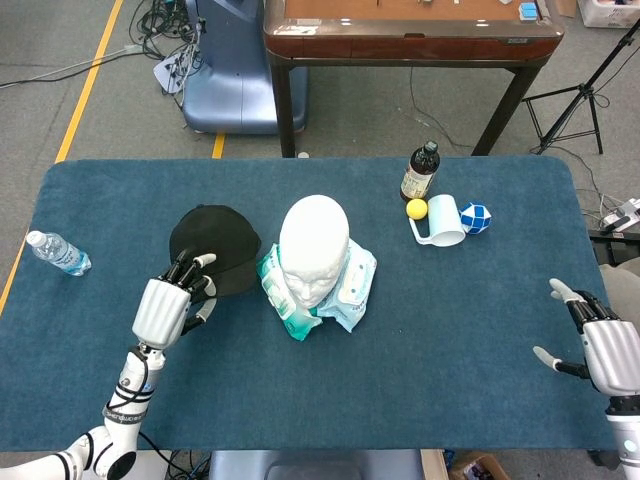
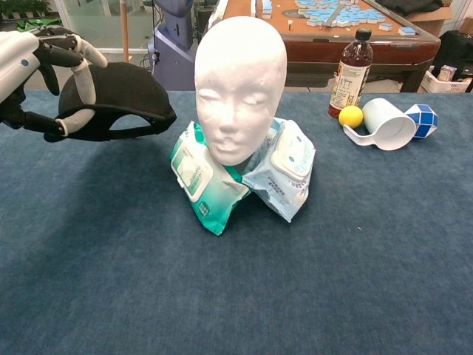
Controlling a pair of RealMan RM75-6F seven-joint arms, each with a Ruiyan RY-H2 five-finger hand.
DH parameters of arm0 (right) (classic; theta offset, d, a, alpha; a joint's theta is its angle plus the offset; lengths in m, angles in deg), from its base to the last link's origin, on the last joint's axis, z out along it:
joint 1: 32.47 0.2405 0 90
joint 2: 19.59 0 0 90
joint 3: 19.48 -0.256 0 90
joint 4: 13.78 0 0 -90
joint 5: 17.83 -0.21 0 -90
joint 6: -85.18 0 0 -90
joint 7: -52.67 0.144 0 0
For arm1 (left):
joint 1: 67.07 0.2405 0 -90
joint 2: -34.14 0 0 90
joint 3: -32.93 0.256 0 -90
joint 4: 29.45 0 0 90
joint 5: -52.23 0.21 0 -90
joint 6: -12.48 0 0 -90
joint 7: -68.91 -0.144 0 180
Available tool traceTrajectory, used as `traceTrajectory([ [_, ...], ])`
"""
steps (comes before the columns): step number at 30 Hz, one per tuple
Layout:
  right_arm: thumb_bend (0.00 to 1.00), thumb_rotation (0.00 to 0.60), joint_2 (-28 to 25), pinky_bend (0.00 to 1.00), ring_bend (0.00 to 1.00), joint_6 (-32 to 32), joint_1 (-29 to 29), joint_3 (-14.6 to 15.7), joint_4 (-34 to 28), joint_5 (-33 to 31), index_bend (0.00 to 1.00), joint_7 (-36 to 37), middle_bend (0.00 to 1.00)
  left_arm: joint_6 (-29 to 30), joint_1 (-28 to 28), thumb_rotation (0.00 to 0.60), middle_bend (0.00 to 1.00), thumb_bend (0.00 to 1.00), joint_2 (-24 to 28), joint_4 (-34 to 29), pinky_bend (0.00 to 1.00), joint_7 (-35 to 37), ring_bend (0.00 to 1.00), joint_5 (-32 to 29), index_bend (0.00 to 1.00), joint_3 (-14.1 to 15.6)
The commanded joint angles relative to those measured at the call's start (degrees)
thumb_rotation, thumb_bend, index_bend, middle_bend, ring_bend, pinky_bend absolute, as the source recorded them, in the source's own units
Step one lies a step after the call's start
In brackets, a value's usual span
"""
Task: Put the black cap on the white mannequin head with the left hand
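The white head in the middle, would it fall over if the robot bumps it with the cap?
Probably it could tip. The white mannequin head stands tall and tilted on soft wipe packs, not on flat table. It looks like light foam, so a nudge from the black cap in the left hand might shift it.

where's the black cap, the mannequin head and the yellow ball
black cap (image 2: 122,92), chest view, on its crown
mannequin head (image 2: 240,81), chest view, on the face
yellow ball (image 2: 351,116), chest view, its middle
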Motion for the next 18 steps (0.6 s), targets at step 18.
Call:
traceTrajectory([
  [18, 0.0, 0.6, 0.0, 0.39, 0.21, -1.0, -0.4, 0.2, -0.1, 0.9, 0.11, 0.0, 0.28, 16.5, -3.3, 0.6, 0.46, 0.33, -0.2, 0.9, 0.52, -0.5, 0.24, 12.0, 0.8, -4.7],
])
